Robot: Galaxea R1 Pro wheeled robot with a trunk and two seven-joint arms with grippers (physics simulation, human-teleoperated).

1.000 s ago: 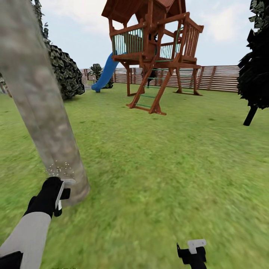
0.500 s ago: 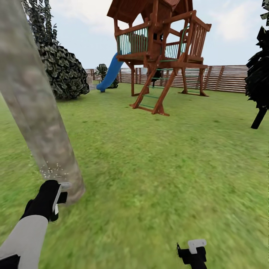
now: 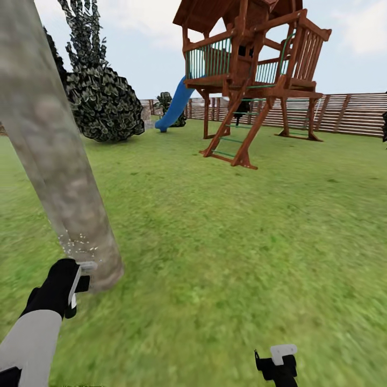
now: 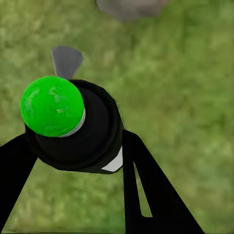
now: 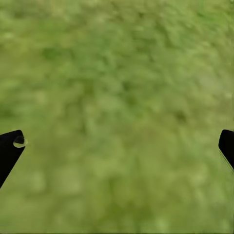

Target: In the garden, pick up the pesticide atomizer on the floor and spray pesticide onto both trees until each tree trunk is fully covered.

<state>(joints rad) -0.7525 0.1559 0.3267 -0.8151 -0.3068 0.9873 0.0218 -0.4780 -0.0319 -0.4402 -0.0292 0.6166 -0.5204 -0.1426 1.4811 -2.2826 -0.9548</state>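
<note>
At the left of the head view we see a tree trunk (image 3: 59, 161), a thick column of blotchy grey-brown bark that leans across the view and meets the grass (image 3: 226, 258) near the left edge of the lawn. A scatter of pale specks sits on its lower bark. Just below them is our left gripper (image 3: 75, 282), black at the end of a pale sleeve, with a grey-white piece at its tip close to the foot of the trunk.

In the left wrist view the left gripper (image 4: 73, 146) has its two black fingers (image 4: 156, 195) closed against a round black body topped by a bright green dome (image 4: 52, 106), which we take to be the pesticide atomizer seen end-on. A grey wedge sticks out beyond the dome, and the base of the trunk (image 4: 129, 7) shows as a grey patch on the grass ahead. We cannot tell whether any liquid is in the bottle.

Behind the trunk stands a rounded dark shrub (image 3: 105, 107). Further right a wooden play tower (image 3: 247, 70) with a blue slide (image 3: 174, 107) and a ladder stands before the brown slatted fence (image 3: 344, 113).

At the bottom right of the head view is our right gripper (image 3: 279, 360). In the right wrist view its fingertips (image 5: 9, 151) stand wide apart over bare grass, holding nothing.
</note>
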